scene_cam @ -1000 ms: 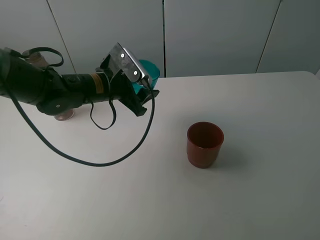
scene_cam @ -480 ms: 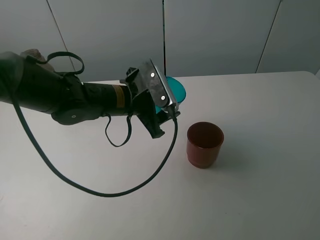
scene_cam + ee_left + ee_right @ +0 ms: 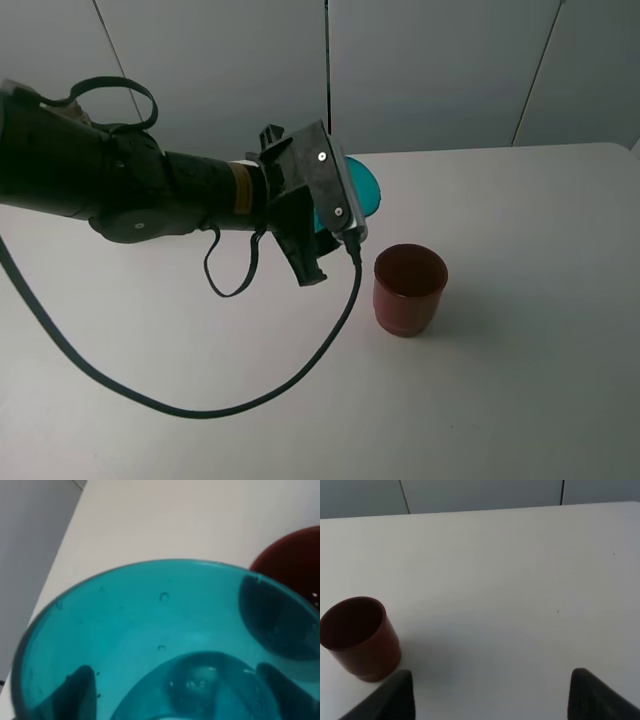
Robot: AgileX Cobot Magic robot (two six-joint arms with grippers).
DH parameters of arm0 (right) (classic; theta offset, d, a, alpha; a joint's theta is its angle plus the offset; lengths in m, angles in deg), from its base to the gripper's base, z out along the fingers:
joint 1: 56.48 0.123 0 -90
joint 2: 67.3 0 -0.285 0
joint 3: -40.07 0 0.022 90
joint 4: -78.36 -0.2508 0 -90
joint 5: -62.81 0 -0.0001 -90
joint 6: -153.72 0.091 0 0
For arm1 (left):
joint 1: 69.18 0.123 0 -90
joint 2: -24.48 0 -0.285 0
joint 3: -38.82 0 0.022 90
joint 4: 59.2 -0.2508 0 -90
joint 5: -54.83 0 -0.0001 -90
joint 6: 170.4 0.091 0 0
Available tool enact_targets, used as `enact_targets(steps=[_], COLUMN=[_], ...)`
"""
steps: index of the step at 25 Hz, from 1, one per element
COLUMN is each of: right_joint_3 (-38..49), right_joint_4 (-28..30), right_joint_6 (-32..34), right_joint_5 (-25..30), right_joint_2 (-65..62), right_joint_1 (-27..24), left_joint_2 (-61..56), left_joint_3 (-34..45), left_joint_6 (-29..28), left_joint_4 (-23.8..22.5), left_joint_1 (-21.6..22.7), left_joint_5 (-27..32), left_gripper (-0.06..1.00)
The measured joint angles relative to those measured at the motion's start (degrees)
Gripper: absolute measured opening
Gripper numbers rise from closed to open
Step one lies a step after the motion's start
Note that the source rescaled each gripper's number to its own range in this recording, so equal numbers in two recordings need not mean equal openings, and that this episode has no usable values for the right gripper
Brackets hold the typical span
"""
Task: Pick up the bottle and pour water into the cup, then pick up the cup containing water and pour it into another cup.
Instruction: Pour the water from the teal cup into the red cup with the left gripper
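My left gripper (image 3: 343, 203) is shut on the teal-blue cup (image 3: 362, 189) and holds it in the air, tipped with its mouth toward the red-brown cup (image 3: 409, 288), up and to the left of it. In the left wrist view the teal cup (image 3: 150, 620) fills the frame, my fingers (image 3: 80, 690) show dark through its wall, and the red-brown cup (image 3: 295, 560) lies beyond its rim. My right gripper (image 3: 490, 700) is open and empty, high over the table, with the red-brown cup (image 3: 357, 637) standing upright off to one side. The bottle is hidden from view.
The white table (image 3: 520, 220) ends at a grey panelled wall (image 3: 430, 70) at the back. A black cable (image 3: 250, 395) from the left arm hangs in a loop over the table's front left.
My left arm has carried the teal cup rightward from the back left toward the red-brown cup and tipped it more. The red-brown cup has not moved.
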State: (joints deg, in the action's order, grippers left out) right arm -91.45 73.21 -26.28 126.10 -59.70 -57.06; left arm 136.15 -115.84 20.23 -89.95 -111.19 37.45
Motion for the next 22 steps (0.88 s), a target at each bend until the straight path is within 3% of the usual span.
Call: enact_targets(steps=[16,22], right_joint_3=[0.0,0.0], right_joint_4=[0.0,0.0], right_joint_6=[-0.4,-0.4], right_joint_5=[0.0,0.0], right_joint_2=[0.0,0.0], right_joint_1=[0.0,0.0], left_joint_2=[0.0,0.0], left_joint_3=[-1.6,-7.1], left_joint_6=[7.9,10.5], left_joint_4=[-0.8,-1.0], left_joint_1=[-3.5,-5.4], left_joint_5=[9.2,18.2], left_gripper=[0.02,0.02])
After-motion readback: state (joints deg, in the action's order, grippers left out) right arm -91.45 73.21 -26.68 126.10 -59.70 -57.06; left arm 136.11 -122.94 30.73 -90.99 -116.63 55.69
